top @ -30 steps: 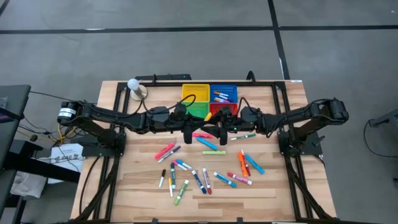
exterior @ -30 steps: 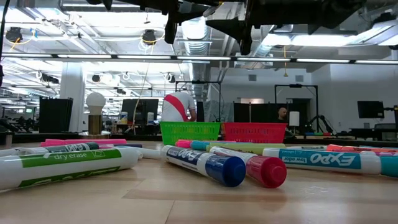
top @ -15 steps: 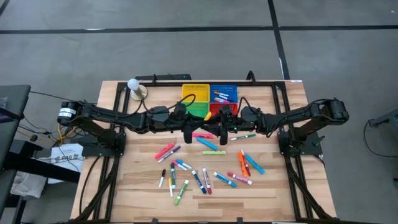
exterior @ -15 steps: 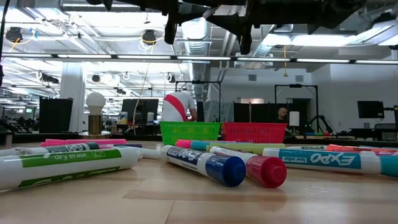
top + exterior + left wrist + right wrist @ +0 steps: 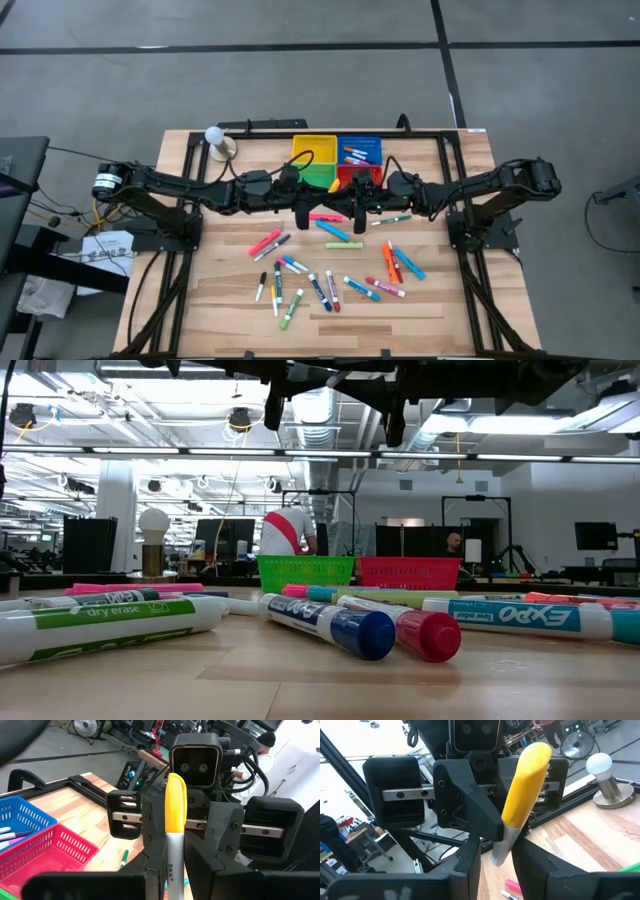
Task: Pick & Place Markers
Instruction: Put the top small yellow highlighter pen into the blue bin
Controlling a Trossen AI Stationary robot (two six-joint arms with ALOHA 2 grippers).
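I see loose markers (image 5: 330, 280) scattered on the near half of the table (image 5: 440, 300). Above mid-table, my left gripper (image 5: 167, 865) is clamped on a yellow-capped marker (image 5: 175, 805), and my right gripper (image 5: 496, 852) closes around that same marker. Beyond, the red basket (image 5: 50, 845) looks empty; the blue basket (image 5: 360, 152) holds several markers.

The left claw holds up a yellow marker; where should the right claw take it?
By the yellow cap, head-on from the opposite side. The left claw clamps the marker by its white barrel, so only the cap end sticks out free, pointing up.
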